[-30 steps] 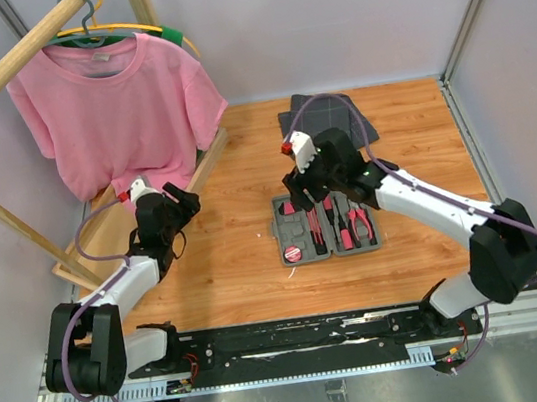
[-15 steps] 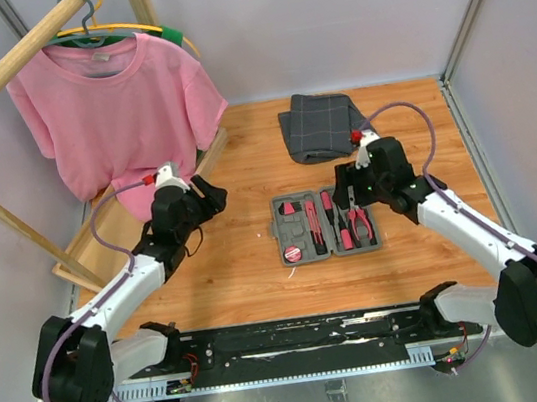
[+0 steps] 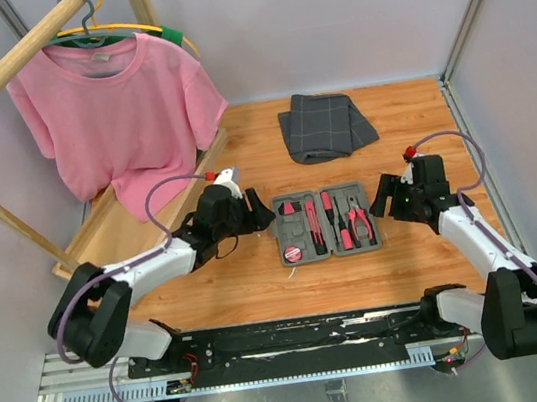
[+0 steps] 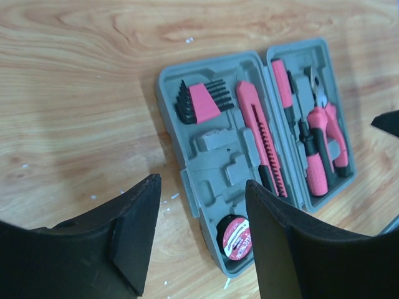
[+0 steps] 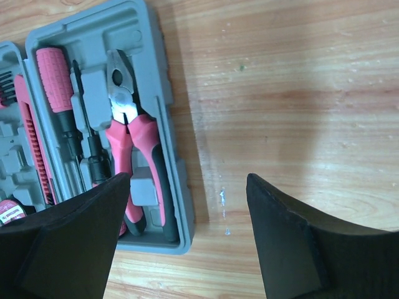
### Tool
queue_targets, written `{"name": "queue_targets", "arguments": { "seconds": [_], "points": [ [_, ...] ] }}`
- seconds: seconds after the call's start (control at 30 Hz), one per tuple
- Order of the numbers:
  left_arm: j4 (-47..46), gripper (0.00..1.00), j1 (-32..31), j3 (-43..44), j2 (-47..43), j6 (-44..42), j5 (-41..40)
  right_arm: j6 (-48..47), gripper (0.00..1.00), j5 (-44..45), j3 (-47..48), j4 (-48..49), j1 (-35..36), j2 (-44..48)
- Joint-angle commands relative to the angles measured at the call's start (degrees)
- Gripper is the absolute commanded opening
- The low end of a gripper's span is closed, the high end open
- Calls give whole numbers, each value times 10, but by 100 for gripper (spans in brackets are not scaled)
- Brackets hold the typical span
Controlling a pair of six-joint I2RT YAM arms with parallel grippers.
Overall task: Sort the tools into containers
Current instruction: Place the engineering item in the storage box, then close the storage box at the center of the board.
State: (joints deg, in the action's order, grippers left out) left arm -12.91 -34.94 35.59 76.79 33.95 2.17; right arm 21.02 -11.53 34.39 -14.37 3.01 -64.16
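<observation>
Hovering with fingers spread and empty, the left gripper (image 4: 202,187) has the open grey tool case (image 4: 218,165) ahead of and between its fingers; its wrist view shows the hex keys (image 4: 196,103) and a round tape roll (image 4: 235,235). The right gripper (image 5: 187,180), fingers likewise apart, has the pliers (image 5: 134,143) just beyond one finger, while only the top view shows the folded grey cloth (image 3: 325,125)
</observation>
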Motion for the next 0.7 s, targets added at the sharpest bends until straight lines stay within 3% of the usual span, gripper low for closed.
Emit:
{"name": "queue_targets", "arguments": {
  "seconds": [0.0,0.67],
  "points": [
    [-26,59,-18,36,63,-20,29,16,76,-48,-16,17,-38,13],
    [-36,41,-19,33,135,-24,46,18,76,-83,-35,29,-64,10]
  ]
}}
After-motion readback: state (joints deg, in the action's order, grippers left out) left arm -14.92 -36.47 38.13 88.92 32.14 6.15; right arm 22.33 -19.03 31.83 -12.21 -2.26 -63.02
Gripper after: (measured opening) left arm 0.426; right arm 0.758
